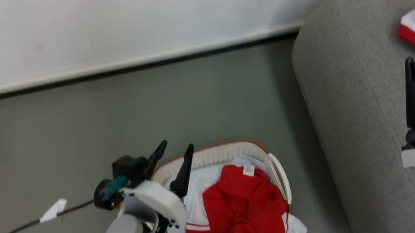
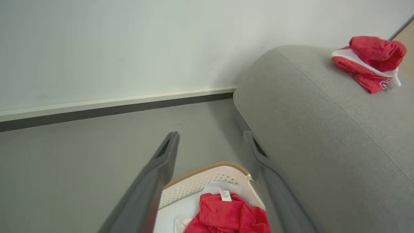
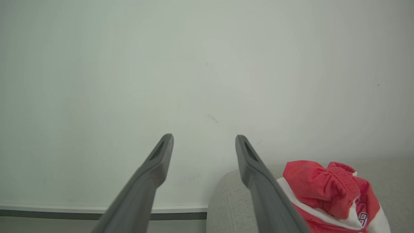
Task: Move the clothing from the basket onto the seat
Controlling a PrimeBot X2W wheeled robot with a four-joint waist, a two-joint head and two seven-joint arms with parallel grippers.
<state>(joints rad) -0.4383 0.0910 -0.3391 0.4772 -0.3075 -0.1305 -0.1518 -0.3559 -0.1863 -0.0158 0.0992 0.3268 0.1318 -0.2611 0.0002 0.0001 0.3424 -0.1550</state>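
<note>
Left claw: the left gripper stands with its two dark fingers spread wide and nothing between them.
Left claw's place: it hangs over the left end of the basket, fingertips pointing towards the wall.
Basket: cream-white with a brown rim, on the grey floor, close beside the seat.
Clothing in the basket: the clothing is a crumpled red heap over white cloth, with a small white label on top.
Clothing against left claw: the heap lies just to the right of the fingers in the head view. In the left wrist view it shows low down between them. I cannot tell whether they touch it.
Right claw: the right gripper is released too, its fingers parted and empty.
Right claw's place: it is over the seat, pointing at the pale wall.
Garment on the seat: a bunched red garment with white bands lies on the grey cushion.
Garment against right claw: it sits just beyond that claw's right-hand finger. I cannot tell whether they touch.
Elsewhere: a dark cable with a white tag crosses the floor.
</note>
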